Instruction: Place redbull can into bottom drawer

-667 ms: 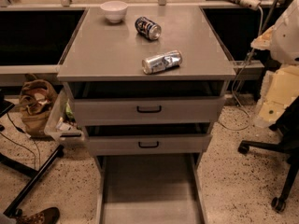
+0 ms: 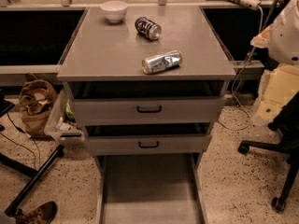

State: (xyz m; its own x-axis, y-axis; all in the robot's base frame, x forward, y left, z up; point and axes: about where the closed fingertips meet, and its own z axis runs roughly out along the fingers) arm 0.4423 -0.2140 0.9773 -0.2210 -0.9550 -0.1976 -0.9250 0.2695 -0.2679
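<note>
The redbull can [image 2: 161, 62], slim and silver, lies on its side near the front of the grey cabinet top [image 2: 107, 50]. The bottom drawer [image 2: 149, 190] is pulled out below, and its flat grey floor is bare. White and cream parts of my arm [image 2: 280, 55] show at the right edge, level with the cabinet top and well right of the can. The gripper itself is in view.
A shorter dark blue can [image 2: 148, 28] lies on its side further back, and a white bowl [image 2: 114, 10] stands at the back left. Two upper drawers [image 2: 149, 109] are slightly open. A black chair base [image 2: 275, 171] stands to the right. A bag [image 2: 35, 104] and a stand leg [image 2: 32, 181] are at left.
</note>
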